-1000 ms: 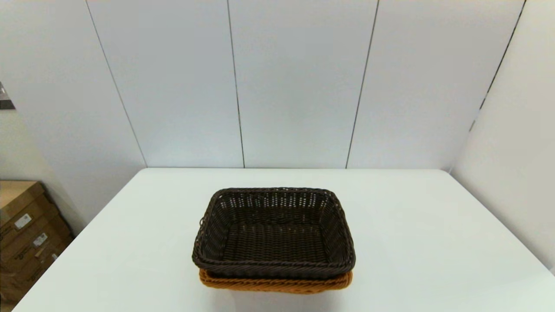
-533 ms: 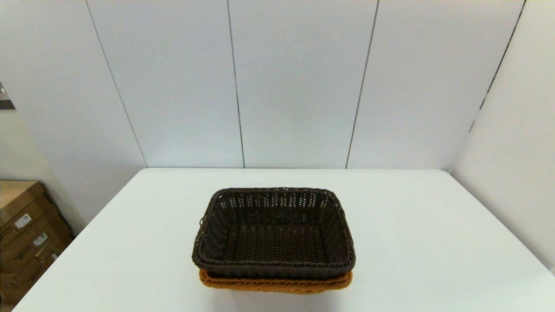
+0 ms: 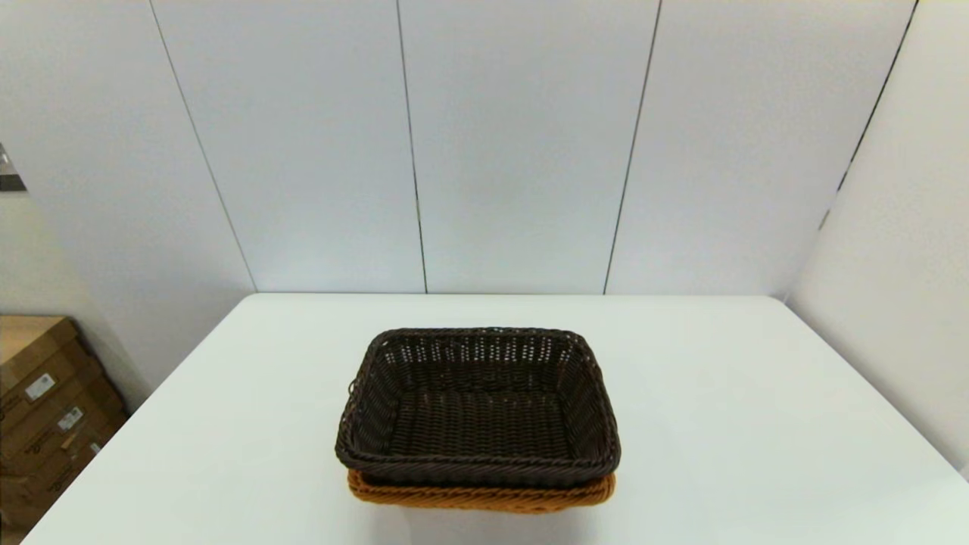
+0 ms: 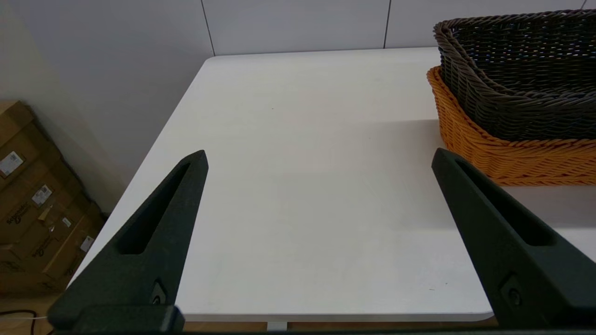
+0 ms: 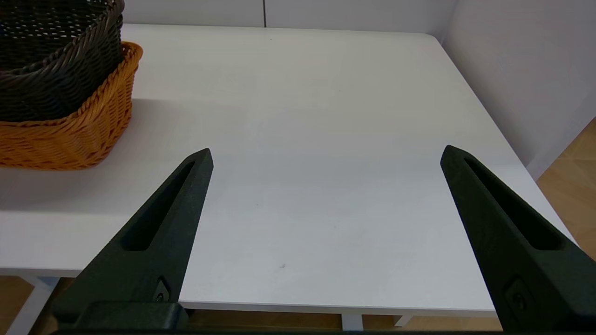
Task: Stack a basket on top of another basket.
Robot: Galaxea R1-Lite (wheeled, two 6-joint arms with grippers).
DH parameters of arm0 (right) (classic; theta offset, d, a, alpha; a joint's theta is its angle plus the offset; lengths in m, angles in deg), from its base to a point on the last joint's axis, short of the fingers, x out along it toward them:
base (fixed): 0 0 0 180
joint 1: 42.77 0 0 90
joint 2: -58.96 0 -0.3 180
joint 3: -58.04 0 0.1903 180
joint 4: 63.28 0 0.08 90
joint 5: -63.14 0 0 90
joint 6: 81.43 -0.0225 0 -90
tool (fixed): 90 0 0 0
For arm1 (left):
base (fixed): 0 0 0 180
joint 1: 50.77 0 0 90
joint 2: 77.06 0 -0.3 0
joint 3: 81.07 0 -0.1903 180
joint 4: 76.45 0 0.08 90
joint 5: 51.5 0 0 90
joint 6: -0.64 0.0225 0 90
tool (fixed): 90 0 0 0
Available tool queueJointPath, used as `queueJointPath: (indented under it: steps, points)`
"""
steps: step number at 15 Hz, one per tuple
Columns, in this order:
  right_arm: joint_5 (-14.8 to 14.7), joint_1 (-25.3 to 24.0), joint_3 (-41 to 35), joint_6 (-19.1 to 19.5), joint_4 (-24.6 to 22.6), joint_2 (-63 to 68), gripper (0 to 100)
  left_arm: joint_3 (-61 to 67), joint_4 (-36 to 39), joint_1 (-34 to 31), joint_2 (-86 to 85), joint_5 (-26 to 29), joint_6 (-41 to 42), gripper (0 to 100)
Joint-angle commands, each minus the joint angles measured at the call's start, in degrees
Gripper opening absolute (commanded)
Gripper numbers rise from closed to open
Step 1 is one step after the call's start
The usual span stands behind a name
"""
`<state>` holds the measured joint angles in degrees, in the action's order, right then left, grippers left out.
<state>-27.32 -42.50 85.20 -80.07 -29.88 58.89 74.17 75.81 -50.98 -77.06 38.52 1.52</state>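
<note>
Dark brown woven wicker basket sits nested in the orange-tan wicker basket mid-bench — left gripper and right gripper flank it, both wide open, empty, equally near.

surface: white table, flat top, matte, rounded corners
far edge: butts against the white panelled wall
right edge: runs close along a side wall
left edge: open, cardboard boxes on the floor beyond it
directly on table: orange basket, woven wicker, sits flat near the front edge, roughly centred left to right
in orange basket, not touching table: dark brown basket, nested, rim standing above the orange rim
shadow: soft grey patch on the top beside the orange basket, seen in both wrist views
under table: white leg visible below the front edge
</note>
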Motion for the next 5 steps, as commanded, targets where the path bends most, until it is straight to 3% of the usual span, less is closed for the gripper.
queueJointPath:
  steps: [1, 5]
  points:
    - [0.0, 0.0, 0.0, 0.0, 0.1, 0.1, 100, 0.0, 0.0, 0.0, 0.0, 0.1, 0.0, 100]
    - [0.0, 0.0, 0.0, 0.0, 0.1, 0.1, 100, 0.0, 0.1, -0.1, 0.0, 0.1, -0.2, 100]
